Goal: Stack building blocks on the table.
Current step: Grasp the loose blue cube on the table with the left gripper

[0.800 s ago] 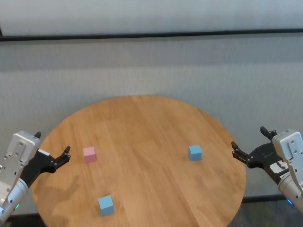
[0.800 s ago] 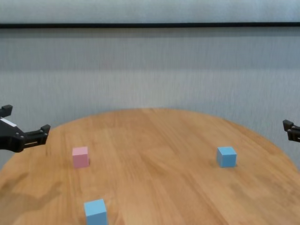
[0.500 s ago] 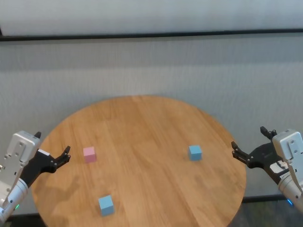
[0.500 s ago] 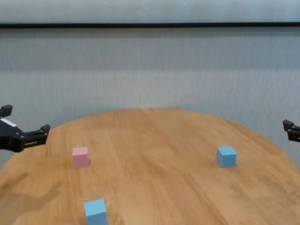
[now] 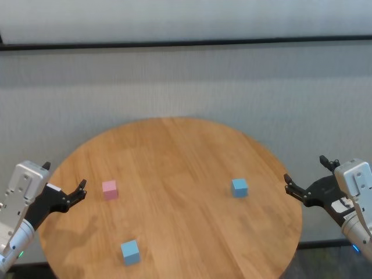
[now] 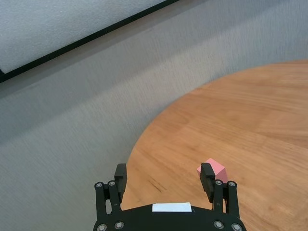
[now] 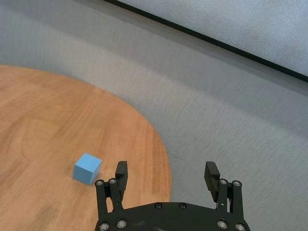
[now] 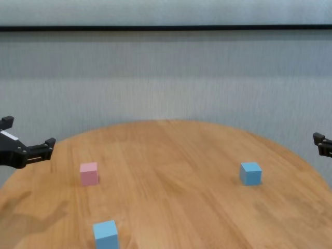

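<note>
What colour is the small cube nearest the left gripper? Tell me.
Pale pink matte cube; clearest in the head view.

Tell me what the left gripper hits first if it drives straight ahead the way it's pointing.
Probably the pink block. The left gripper, open, points across the table with that block just beyond one finger, slightly off centre. Depth is unclear, so it might clip the block or slide past it.

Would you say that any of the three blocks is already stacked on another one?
No, the pink block and both blue blocks lie apart.
</note>
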Tool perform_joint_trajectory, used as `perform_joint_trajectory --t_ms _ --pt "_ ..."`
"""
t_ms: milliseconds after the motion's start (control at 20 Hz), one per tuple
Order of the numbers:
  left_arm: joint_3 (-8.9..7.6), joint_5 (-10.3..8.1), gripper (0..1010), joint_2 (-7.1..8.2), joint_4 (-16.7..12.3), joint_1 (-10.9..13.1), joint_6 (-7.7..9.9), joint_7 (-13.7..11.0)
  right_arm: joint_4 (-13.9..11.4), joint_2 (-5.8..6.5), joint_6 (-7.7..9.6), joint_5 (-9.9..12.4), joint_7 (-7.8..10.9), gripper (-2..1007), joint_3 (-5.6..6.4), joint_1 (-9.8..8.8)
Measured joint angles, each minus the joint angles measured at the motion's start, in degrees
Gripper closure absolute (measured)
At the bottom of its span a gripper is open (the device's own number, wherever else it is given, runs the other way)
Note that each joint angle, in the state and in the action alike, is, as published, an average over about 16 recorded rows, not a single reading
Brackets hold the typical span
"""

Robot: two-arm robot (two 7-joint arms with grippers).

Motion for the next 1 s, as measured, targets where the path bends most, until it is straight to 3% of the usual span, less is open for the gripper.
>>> perform_joint_trajectory --t_ms 1000 --pt "0.00 0.00 8 0.01 0.0 0.0 0.00 0.0 0.0 0.00 0.00 0.0 0.00 1 0.00 0.00"
